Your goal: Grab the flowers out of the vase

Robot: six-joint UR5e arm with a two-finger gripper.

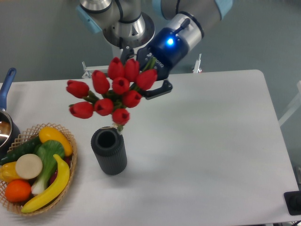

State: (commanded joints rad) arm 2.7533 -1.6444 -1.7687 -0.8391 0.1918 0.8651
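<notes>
The flowers point(112, 92), a bunch of red tulip buds on green stems, hang in the air just above and to the right of the vase point(109, 150). Their stem ends are clear of the vase mouth, which shows dark and empty. My gripper point(149, 79) is shut on the flowers from behind, its black fingers partly hidden by the buds. The vase is a short dark ribbed cylinder standing upright on the white table.
A wicker basket point(70, 165) of fruit and vegetables sits at the front left, close to the vase. A metal pot with a blue handle point(6, 87) is at the left edge. A black object point(293, 202) lies at the front right corner.
</notes>
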